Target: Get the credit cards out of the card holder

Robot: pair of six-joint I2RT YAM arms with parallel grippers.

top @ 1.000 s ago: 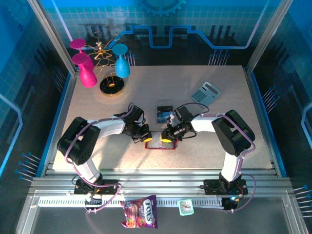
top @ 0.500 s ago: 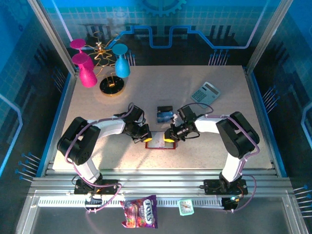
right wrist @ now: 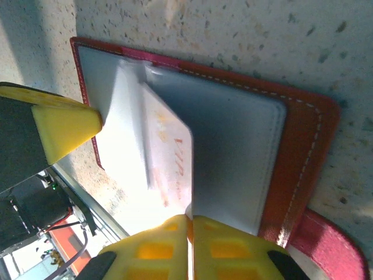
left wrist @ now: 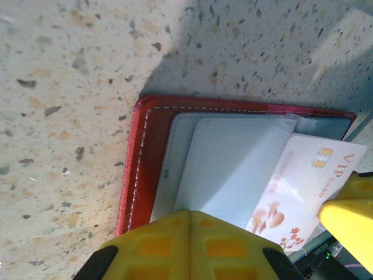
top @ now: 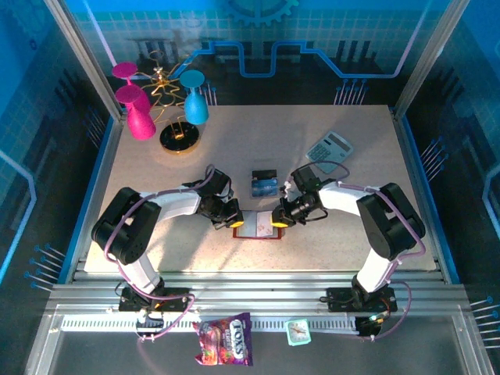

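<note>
The red card holder (top: 258, 228) lies open on the table between my two grippers, grey pockets up (left wrist: 233, 157). A pinkish-white credit card (left wrist: 306, 178) marked VIP sticks partway out of a pocket, toward the right arm. My right gripper (right wrist: 189, 220) is shut on that card's edge (right wrist: 169, 151). My left gripper (left wrist: 189, 213) is shut, with its tips resting on the grey pocket at the holder's left half. A blue credit card (top: 265, 187) lies loose on the table just behind the holder.
A grey calculator (top: 330, 148) sits at the back right. Pink goblets (top: 137, 109), a blue goblet (top: 194, 98) and a gold stand (top: 180, 137) crowd the back left corner. A candy bag (top: 225, 341) lies on the front rail.
The right arm has swung to the right, its gripper drawing back from the holder with the card between its fingers. The left arm has stayed put.
</note>
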